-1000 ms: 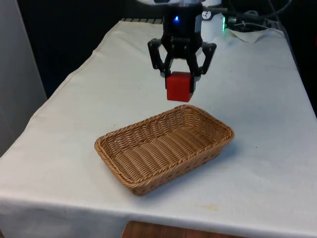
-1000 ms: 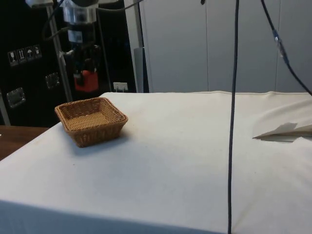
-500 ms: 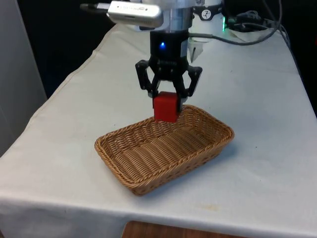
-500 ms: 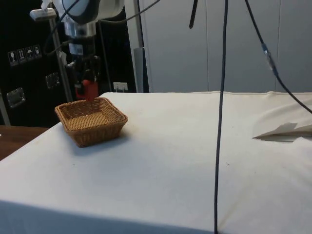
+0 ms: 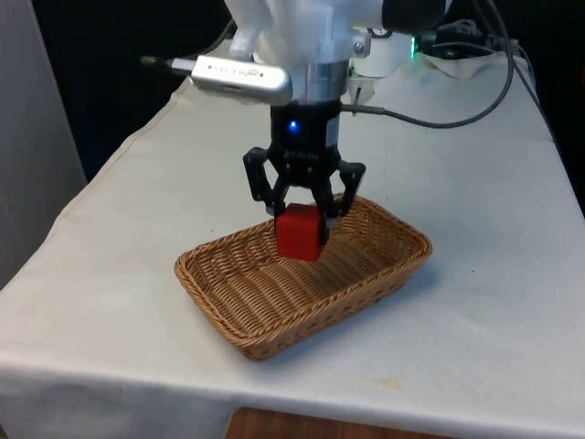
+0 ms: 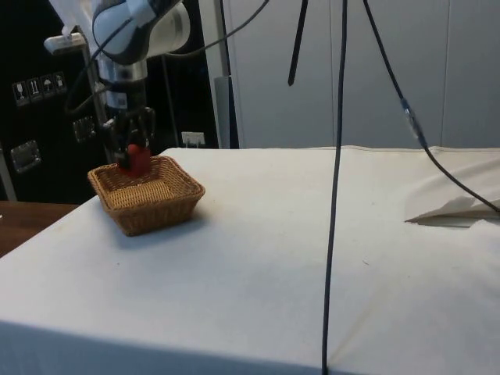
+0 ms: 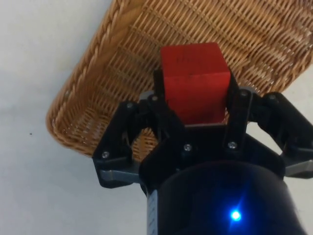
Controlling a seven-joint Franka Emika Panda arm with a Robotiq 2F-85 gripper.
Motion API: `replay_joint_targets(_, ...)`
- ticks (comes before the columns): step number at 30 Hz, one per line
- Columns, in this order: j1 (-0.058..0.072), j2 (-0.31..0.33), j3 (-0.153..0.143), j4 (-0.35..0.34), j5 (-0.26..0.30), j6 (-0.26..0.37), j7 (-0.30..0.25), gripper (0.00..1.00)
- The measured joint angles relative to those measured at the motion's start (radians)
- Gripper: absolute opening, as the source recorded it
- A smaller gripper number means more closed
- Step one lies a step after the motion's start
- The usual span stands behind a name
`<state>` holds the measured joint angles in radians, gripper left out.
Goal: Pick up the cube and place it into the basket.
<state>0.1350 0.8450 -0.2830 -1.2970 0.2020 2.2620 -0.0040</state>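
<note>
My black gripper (image 5: 302, 222) is shut on a red cube (image 5: 298, 233), one finger on each side of it. The cube hangs over the inside of the woven wicker basket (image 5: 219, 274), about level with its rim and towards the far end. In the side view the cube (image 6: 138, 159) shows just above the basket's rim (image 6: 180, 184), with the gripper (image 6: 131, 156) around it. In the wrist view the cube (image 7: 195, 81) sits clamped between the fingers (image 7: 159, 105), and the basket's weave (image 7: 98, 88) lies beneath it.
The basket lies near the table's front edge on the white cloth (image 5: 475, 302). Cables (image 6: 336, 195) hang down through the side view. Crumpled cloth (image 6: 457, 207) lies at that view's right. Cabling and gear (image 5: 448, 46) sit at the table's far end.
The gripper has come down and towards the front with the cube, from above the basket's far rim to about rim height over the basket's inside. It stays shut on the cube.
</note>
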Motion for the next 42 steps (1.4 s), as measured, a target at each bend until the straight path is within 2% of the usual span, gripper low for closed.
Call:
replay_joint_targets(8, -0.007, 0.026, 0.000, -0.001, 0.037, 0.005, -0.031, 0.00)
replay_joint_targets(18, -0.007, 0.044, 0.000, 0.000, 0.086, 0.007, -0.060, 0.00)
replay_joint_targets(29, -0.006, 0.075, -0.001, 0.016, 0.088, 0.014, -0.061, 0.00)
replay_joint_targets(42, 0.006, 0.092, -0.006, 0.030, 0.063, 0.003, -0.047, 0.00)
